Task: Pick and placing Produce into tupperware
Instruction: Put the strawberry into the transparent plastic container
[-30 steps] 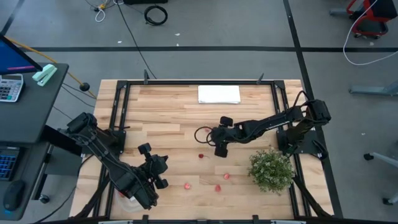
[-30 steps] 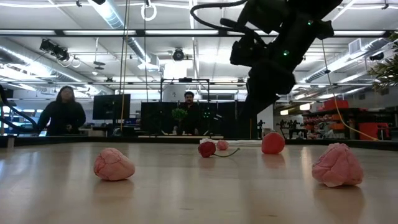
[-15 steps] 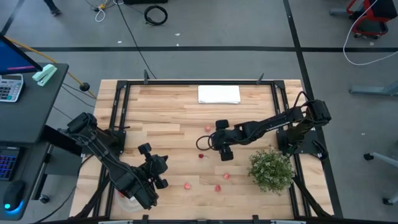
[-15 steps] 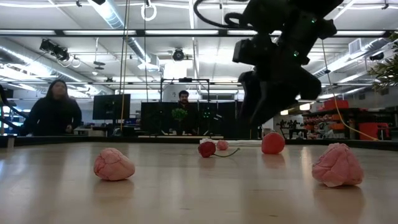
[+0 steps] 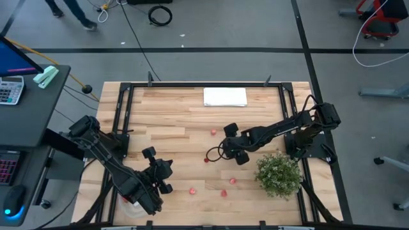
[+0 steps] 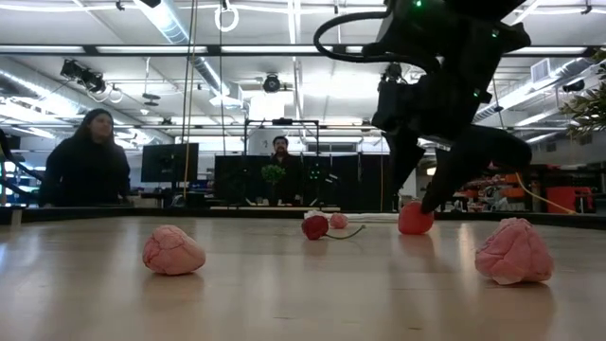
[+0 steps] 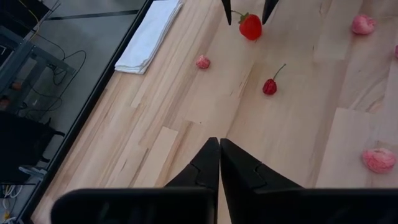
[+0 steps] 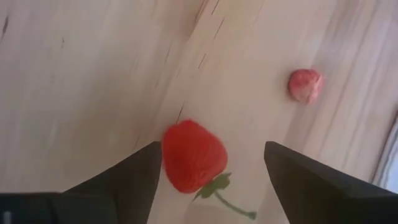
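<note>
A wooden tabletop [image 5: 172, 128] scattered with toy produce: nearest the front edge, two pink lumpy pieces [image 5: 192, 190] [image 5: 224, 192] lie on the boards, with a third pink piece [image 5: 232, 181] just beyond them toward the right. At the near left corner the left gripper [image 5: 167, 178] is held high over the wood, its jaws clenched together on nothing, and a clear round container [image 5: 130, 203] shows partly beneath that arm at the front left edge. A bushy green plant [image 5: 278, 175] stands at the near right. Toward the middle, a small cherry [image 7: 270, 86] with a thin stem lies alone on the boards. Just right of it the right gripper [image 5: 238, 157] hangs close above the tabletop, jaws spread wide and released, with a red strawberry [image 8: 193, 156] lying on the wood between the two fingers, neither of which grips it. A small pink piece [image 5: 213, 132] sits a little farther back, and a folded white cloth [image 5: 225, 96] lies at the far edge. Beyond the tabletop, two people [image 6: 87, 170] [image 6: 280, 170] are across the room, one of them walking.
</note>
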You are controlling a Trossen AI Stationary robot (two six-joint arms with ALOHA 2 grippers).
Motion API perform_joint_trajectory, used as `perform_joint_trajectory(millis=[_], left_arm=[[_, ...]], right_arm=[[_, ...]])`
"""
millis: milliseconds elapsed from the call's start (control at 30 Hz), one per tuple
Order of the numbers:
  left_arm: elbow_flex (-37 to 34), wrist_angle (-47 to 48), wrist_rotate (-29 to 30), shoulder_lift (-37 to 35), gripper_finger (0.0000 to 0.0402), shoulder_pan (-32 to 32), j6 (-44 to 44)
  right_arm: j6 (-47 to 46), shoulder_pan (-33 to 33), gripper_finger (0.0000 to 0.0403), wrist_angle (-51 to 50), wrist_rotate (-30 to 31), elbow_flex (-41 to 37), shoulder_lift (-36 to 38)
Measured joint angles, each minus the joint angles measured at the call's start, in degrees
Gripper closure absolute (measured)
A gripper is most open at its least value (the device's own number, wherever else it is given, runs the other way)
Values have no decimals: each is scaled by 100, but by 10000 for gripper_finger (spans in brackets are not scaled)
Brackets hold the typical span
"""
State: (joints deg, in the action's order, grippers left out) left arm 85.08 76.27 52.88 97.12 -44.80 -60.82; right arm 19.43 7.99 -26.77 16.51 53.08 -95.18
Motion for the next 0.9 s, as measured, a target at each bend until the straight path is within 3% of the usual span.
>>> perform_joint_trajectory(millis=[900], left_arm=[[0,-2,0,2,383,0,7]], right_arm=[[-737,11,109,140,-207,-107,-206]])
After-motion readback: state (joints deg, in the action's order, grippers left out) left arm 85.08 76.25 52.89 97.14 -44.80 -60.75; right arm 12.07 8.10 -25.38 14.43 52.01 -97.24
